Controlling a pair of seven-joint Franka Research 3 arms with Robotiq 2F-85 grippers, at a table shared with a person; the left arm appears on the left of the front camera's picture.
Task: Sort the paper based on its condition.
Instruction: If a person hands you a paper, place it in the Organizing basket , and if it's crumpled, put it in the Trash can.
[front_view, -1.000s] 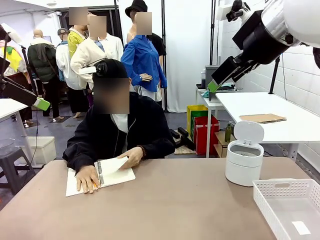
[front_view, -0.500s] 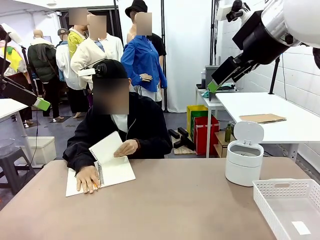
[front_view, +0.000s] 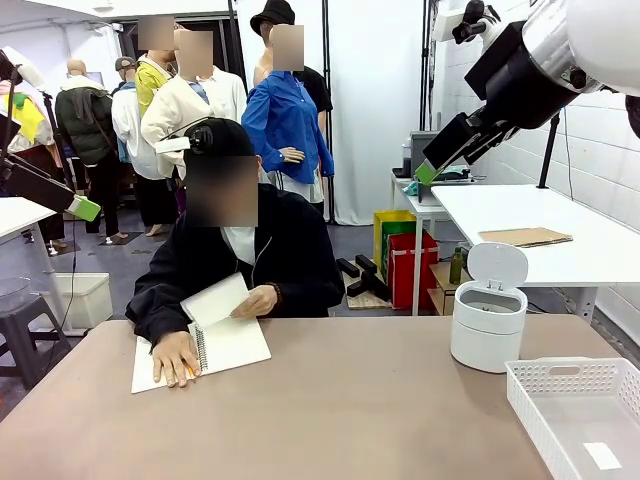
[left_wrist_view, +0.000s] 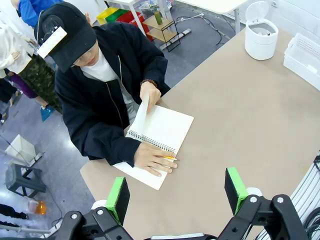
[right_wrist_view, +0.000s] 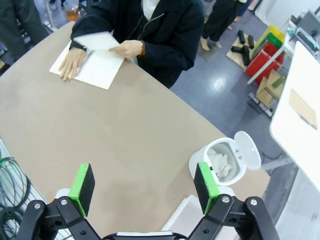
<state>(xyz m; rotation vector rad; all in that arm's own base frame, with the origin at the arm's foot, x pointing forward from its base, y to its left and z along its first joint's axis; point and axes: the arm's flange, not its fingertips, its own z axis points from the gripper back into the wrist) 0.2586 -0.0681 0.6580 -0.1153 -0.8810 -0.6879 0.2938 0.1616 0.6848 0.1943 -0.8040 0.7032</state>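
The paper wad is out of view. At the far side a person holds a white spiral-bound notebook (front_view: 230, 345) flat with one hand and lifts one page (front_view: 214, 300) with the other. The same notebook (left_wrist_view: 167, 127) lies well beyond my left gripper (left_wrist_view: 176, 195), which hangs open and empty high above the table. My right gripper (right_wrist_view: 144, 181) is also open and empty, high over the table's right half, with the notebook (right_wrist_view: 100, 67) far off at the top left. In the front view both grippers stay raised: left gripper (front_view: 85, 208), right gripper (front_view: 428, 172).
A white lidded bin (front_view: 487, 325) stands at the right with its lid up; crumpled white material lies inside the bin (right_wrist_view: 220, 164). A white slotted basket (front_view: 575, 385) at the near right corner holds a small flat slip (front_view: 602, 456).
The person raised a notebook page from flat to upright, then brought it down partway and bent it. Both arms have stayed still.
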